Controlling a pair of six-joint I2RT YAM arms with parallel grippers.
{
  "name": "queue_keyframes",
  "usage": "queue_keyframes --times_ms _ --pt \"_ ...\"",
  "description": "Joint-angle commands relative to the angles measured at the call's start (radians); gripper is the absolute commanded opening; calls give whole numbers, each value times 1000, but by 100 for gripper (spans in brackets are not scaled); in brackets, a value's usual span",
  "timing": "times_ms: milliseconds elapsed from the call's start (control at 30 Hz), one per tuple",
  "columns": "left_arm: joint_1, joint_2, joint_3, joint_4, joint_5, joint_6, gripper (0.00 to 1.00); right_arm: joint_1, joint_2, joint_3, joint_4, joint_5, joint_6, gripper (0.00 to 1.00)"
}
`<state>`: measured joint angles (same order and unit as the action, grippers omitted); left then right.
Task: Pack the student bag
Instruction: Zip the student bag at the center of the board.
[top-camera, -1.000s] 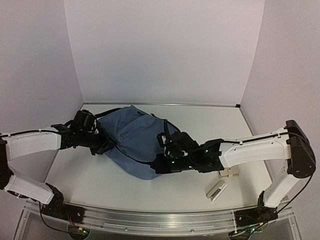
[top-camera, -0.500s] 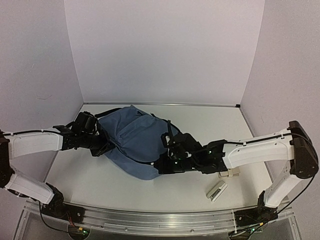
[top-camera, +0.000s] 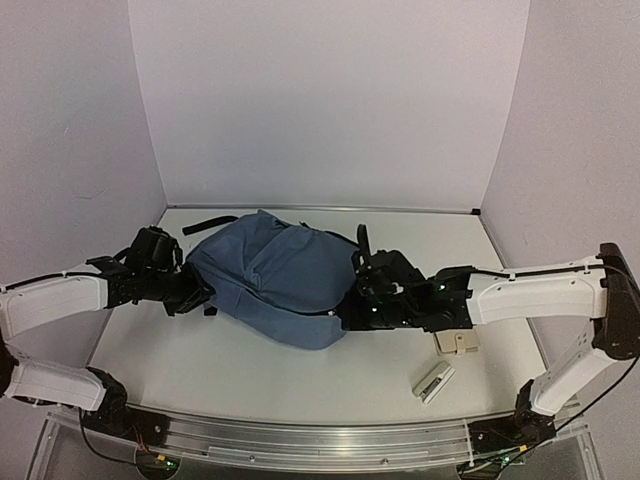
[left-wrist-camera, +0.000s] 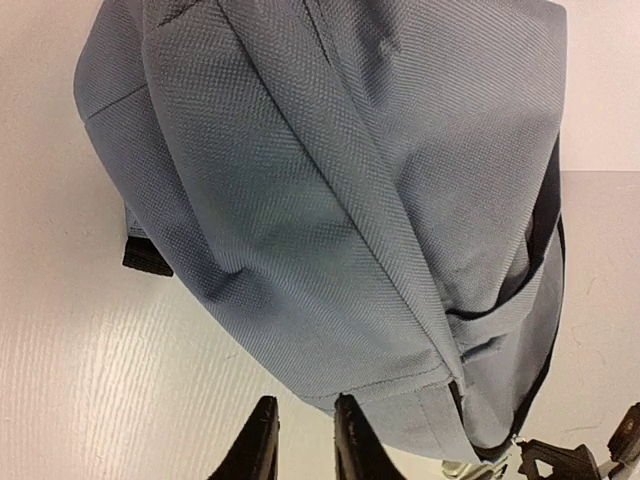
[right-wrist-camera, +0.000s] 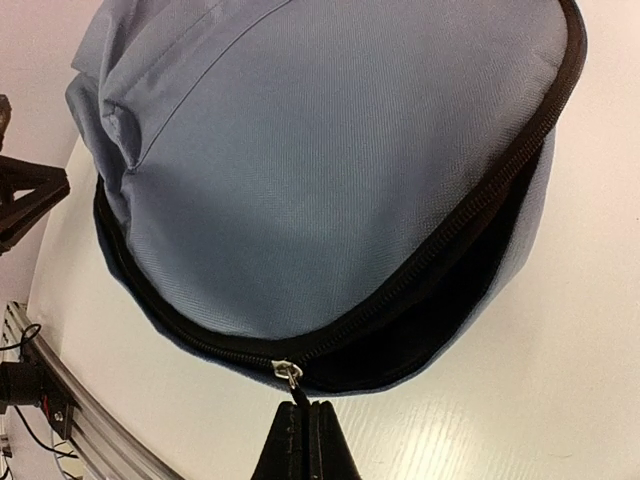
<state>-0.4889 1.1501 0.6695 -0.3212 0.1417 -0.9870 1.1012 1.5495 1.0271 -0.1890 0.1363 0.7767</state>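
Just changed: the student bag has turned only slightly, still lying at a slant, and has slid toward the right arm
Bag position now: flat on the surface between the two arms, black strap trailing off its far left corner
Right pincer: fingers pressed together on the zipper pull at the bag's near edge
Zipper: teeth meshed on one side of the slider; on the other the mouth gapes and shows dark lining
Left pincer: fingers slightly apart, bare surface showing between them, just short of the bag's hem; holding nothing that I can see
Versus a second ago: right arm has drawn back toward its own side, dragging the bag along by the pull; left arm has backed off to the left, its grasp apparently let go
Newly uncovered: small beige block, earlier partly under the right arm, now plain beside it; white oblong item unmoved
Meaning for task: my reading is that the pull moved the whole bag more than the slider; without the left side anchored the mouth may not widen
Progress: early; both loose items lie outside the bag
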Motion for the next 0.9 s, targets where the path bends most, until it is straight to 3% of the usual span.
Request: queue_keyframes --times_ms 0,100,233,700,867 --pt "-9 -17 72 -22 72 34 41 -4 -21 15 5 -25 -46 0" --pt "-37 -15 75 21 105 -3 67 -3 10 19 39 -70 -47 0" --pt "-72 23 90 55 105 -24 77 2 29 16 76 -93 -37 0" --pt "-79 196 178 47 69 -12 77 22 31 -2 104 -96 -34 0" --pt "-80 250 225 -14 22 5 71 26 25 -9 109 -99 -35 0"
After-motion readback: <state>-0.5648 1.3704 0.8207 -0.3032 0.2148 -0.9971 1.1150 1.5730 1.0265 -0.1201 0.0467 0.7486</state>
